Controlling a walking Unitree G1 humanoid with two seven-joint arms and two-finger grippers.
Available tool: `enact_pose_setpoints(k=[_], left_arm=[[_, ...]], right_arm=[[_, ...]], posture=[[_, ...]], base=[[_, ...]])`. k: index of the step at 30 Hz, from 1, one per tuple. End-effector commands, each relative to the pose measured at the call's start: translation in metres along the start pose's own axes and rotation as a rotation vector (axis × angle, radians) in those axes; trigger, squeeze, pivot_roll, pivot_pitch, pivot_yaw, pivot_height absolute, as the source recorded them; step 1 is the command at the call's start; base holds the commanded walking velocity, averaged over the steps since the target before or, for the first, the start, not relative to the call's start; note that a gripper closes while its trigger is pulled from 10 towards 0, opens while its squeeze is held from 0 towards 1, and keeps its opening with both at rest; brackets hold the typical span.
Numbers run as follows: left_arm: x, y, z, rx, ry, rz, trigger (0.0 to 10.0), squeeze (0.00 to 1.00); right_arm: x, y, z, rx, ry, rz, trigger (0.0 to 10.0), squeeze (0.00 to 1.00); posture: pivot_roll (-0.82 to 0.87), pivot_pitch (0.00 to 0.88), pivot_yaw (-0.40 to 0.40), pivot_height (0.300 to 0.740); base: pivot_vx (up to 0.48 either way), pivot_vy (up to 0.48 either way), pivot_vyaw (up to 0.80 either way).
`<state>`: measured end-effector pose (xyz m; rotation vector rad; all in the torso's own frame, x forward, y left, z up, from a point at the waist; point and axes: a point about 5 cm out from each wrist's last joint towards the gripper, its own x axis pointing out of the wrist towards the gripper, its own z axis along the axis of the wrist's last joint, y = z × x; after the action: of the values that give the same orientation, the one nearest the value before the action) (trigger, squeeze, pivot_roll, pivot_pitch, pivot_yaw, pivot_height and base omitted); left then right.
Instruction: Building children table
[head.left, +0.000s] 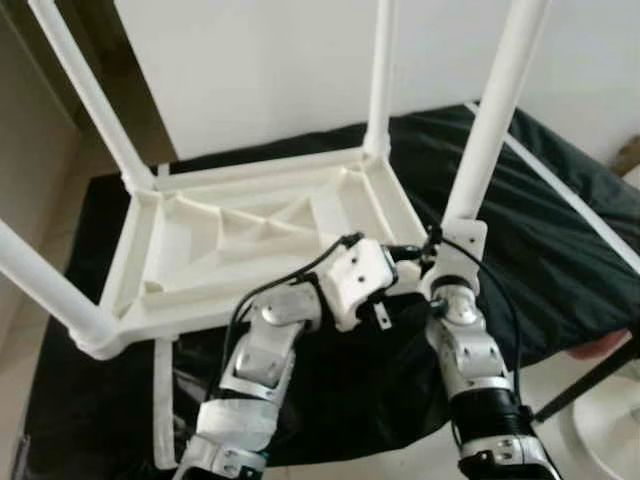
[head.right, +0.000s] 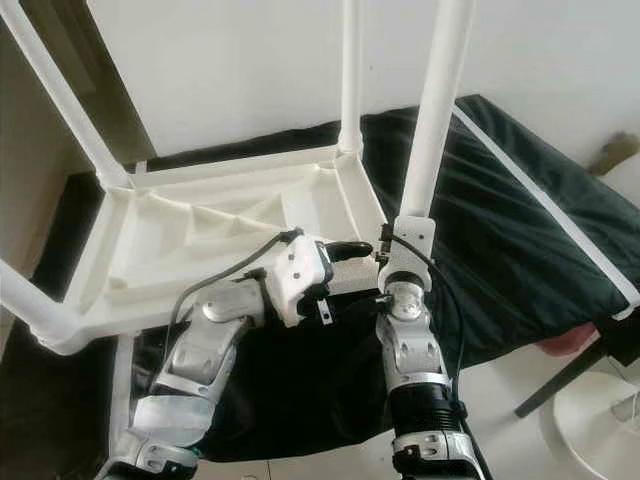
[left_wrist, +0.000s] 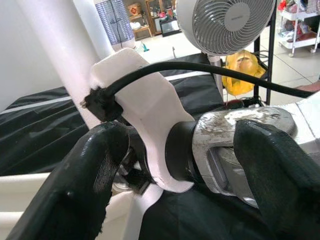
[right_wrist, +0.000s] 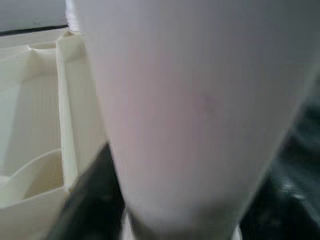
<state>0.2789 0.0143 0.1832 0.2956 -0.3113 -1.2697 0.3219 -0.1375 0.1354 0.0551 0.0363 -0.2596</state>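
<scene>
A white plastic children's table lies upside down on a black cloth, with three legs standing up from its other corners. My right gripper sits at the base of the near right leg, shut on it; that leg looms very close in the right wrist view. My left gripper reaches across from the left and is open. Its black fingers straddle my right arm's silver wrist without closing on it.
The black cloth covers a low surface. A long white stripe runs along its right side and another white stripe at the near left. A white fan stands beyond, and a round white base is on the floor at right.
</scene>
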Motion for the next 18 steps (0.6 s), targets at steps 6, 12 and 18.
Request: enact_pose_setpoints(k=[6, 12, 18], left_arm=[[-0.001, 0.005, -0.006, -0.018, 0.034, 0.164, 10.0, 0.00], [-0.002, 0.005, -0.006, -0.018, 0.033, 0.160, 10.0, 0.00], [-0.002, 0.005, -0.006, -0.018, 0.033, 0.155, 10.0, 0.00]], right_arm=[[-0.006, 0.009, 0.007, 0.068, -0.053, 0.083, 10.0, 1.00], [-0.011, -0.014, 0.007, 0.052, -0.114, 0.146, 10.0, 1.00], [-0.011, -0.034, 0.006, 0.041, -0.126, 0.182, 10.0, 1.00]], posture=[[-0.09, 0.000, 0.056, 0.740], [-0.10, 0.000, 0.064, 0.740], [-0.11, 0.000, 0.069, 0.740]], base=[[0.000, 0.000, 0.00], [0.000, 0.000, 0.00], [0.000, 0.000, 0.00]])
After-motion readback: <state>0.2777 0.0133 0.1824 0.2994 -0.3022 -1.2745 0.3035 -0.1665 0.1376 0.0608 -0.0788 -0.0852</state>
